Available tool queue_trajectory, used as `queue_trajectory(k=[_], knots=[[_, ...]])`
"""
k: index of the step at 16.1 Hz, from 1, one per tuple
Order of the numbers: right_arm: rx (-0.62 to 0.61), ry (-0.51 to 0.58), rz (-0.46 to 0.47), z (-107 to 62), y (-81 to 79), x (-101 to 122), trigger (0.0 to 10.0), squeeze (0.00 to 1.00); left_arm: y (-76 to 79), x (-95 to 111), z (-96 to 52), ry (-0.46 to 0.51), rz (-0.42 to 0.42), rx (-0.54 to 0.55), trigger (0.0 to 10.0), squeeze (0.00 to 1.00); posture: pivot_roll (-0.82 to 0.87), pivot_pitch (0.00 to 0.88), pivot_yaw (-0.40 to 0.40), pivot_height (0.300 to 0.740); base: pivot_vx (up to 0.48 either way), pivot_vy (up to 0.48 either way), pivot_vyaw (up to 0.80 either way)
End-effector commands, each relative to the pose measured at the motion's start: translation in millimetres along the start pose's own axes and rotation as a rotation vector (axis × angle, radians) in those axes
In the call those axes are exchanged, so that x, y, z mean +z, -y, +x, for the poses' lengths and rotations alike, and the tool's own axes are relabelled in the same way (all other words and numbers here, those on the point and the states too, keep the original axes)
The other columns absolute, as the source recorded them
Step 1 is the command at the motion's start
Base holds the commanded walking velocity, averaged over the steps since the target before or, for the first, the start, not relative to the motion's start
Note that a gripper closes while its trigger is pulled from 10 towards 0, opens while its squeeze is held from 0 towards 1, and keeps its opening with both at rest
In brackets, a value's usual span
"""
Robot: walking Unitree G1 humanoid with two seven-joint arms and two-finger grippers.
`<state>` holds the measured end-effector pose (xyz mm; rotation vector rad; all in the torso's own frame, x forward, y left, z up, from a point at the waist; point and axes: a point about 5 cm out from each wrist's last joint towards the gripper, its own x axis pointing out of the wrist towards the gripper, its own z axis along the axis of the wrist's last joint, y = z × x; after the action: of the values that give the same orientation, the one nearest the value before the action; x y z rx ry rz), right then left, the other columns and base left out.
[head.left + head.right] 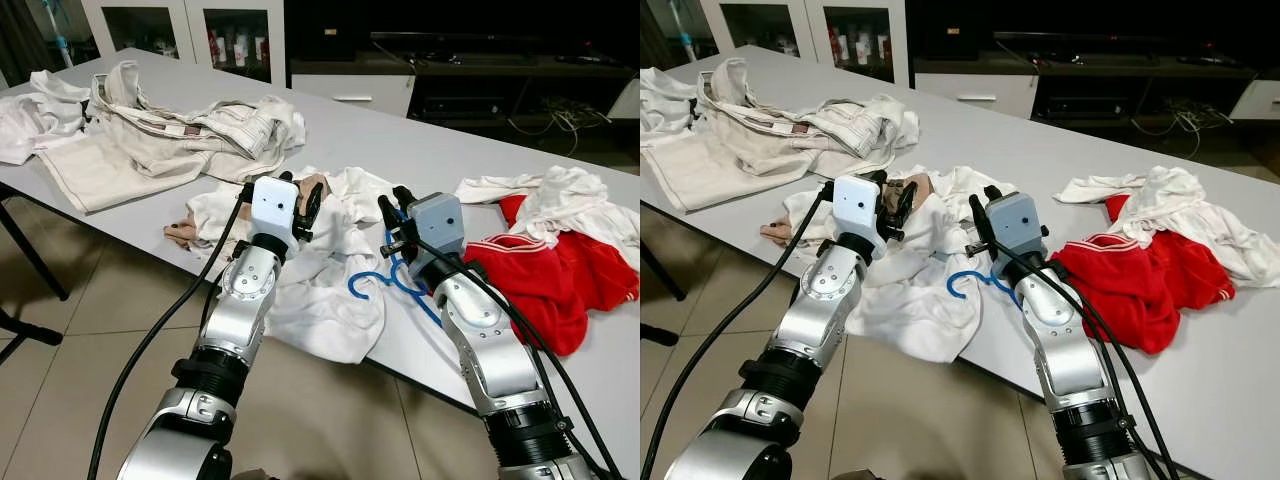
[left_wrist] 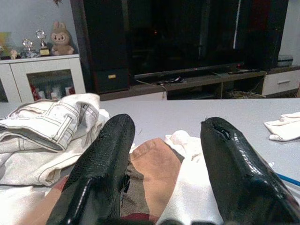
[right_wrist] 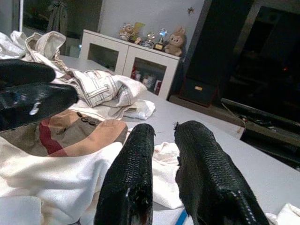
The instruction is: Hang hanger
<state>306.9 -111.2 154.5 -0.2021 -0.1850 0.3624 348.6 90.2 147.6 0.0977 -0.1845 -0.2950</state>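
Note:
A blue hanger (image 1: 392, 281) lies on a white garment (image 1: 318, 285) near the table's front edge, its hook (image 1: 958, 281) toward the left and its body partly under my right wrist. My right gripper (image 1: 394, 206) hovers just past the hanger, fingers (image 3: 133, 178) close together with nothing seen between them. My left gripper (image 1: 306, 198) stands open above a tan and plaid garment (image 2: 157, 168) tucked among the white cloth; its fingers (image 2: 101, 164) straddle that cloth without closing on it.
The grey table (image 1: 400, 140) carries a pile of beige trousers (image 1: 170, 140) at the back left and a red garment (image 1: 550, 280) with white clothes (image 1: 570, 200) at the right. Cabinets and a dark TV unit (image 1: 450, 60) stand behind. Tiled floor (image 1: 90, 300) lies below the front edge.

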Motion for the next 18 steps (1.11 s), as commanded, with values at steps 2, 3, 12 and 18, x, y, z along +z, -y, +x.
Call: queue_trajectory(k=[2, 3, 12, 18], knots=[[0.004, -0.033, 0.007, 1.4, 0.5, -5, 10.0, 0.0, -2.1, 3, 2.2, 0.004, 0.016, 0.007, 10.0, 0.0, 0.04, 0.0, -0.008, 0.723, 0.0, 0.0, 0.0], [0.011, -0.037, 0.007, 1.1, -0.5, -6, 10.0, 0.0, -3.3, 3, 1.4, 0.008, 0.024, 0.007, 10.0, 0.0, 0.04, 0.0, -0.006, 0.723, 0.0, 0.0, 0.0], [0.022, -0.102, 0.025, 27.0, -12.6, -15, 10.0, 0.0, -20.8, -1, -6.9, -0.006, 0.051, 0.073, 10.0, 0.0, 0.06, 0.0, -0.012, 0.723, 0.0, 0.0, 0.09], [-0.036, -0.14, 0.014, 24.9, -1.2, -23, 10.0, 0.0, -15.0, -1, -5.0, -0.005, 0.044, 0.049, 10.0, 0.0, 0.05, 0.0, -0.011, 0.723, 0.0, 0.0, 0.4]])
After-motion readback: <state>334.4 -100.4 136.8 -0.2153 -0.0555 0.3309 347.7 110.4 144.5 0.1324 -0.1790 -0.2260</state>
